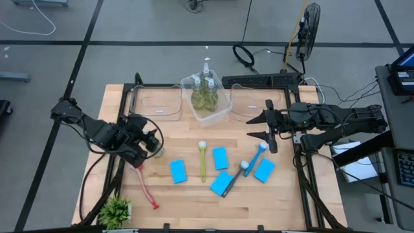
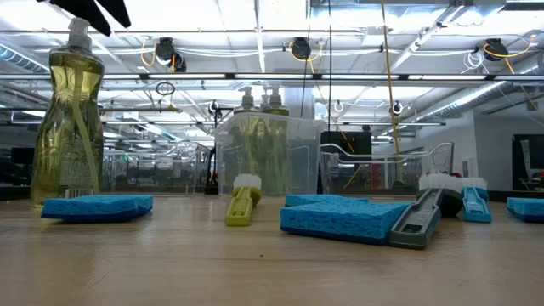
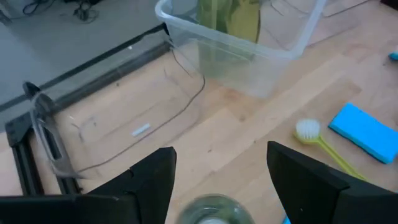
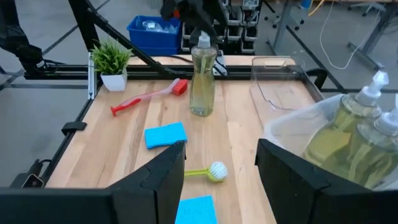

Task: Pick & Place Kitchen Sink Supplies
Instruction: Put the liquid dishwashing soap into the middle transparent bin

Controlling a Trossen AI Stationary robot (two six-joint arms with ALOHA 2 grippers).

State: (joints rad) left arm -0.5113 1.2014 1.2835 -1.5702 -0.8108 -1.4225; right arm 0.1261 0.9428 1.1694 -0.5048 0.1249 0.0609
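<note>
Wooden tabletop carries one lone pump bottle [image 4: 203,79] standing upright, long axis vertical, directly beneath and between the spread fingers of the left gripper [image 3: 217,180], which hovers over its pump, not pinching it. By my reading that arm is nearer (the right gripper [image 1: 268,127], fingers also spread, waits well apart).

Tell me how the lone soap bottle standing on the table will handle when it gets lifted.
The soap bottle is tall, narrow and nearly full, so probably heavy for its size and apt to tip if nudged high. Its smooth clear plastic looks slippery. The left end effector sits open directly above it.
</note>
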